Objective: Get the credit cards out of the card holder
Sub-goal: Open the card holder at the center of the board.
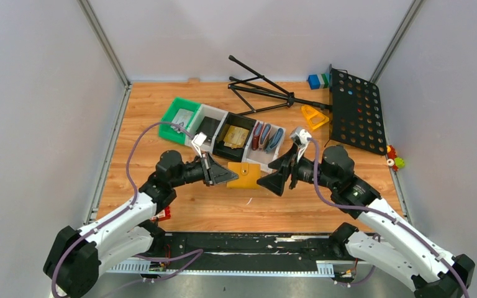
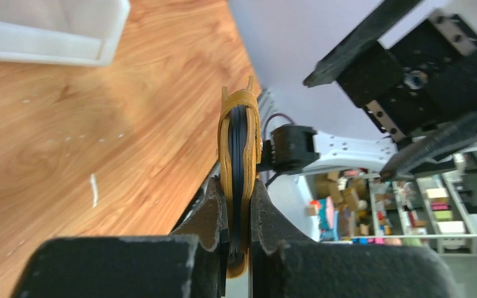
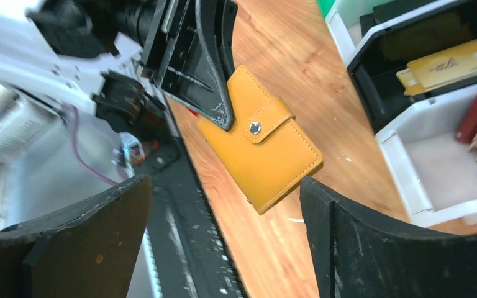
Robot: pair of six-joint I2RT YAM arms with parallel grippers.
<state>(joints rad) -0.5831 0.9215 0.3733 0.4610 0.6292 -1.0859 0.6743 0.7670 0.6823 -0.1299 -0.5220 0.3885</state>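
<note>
Robot lab / test cell. Wood table (image 1: 179, 207) boxed in on 3 sides by plain grey panels (image 1: 37, 93), w/ aluminium posts (image 1: 102, 40) at its far corners. Two robot arms (image 1: 118, 223) bolted along its near edge. Row of sorting bins (image 1: 223, 130) mid-table. Past the table's edge, blurry storage shelves (image 2: 410, 211) w/ boxes.

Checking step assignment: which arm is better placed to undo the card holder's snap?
Probably right. The left hand is shut on the closed card holder; the right hand is open, empty and facing its snap tab.
</note>
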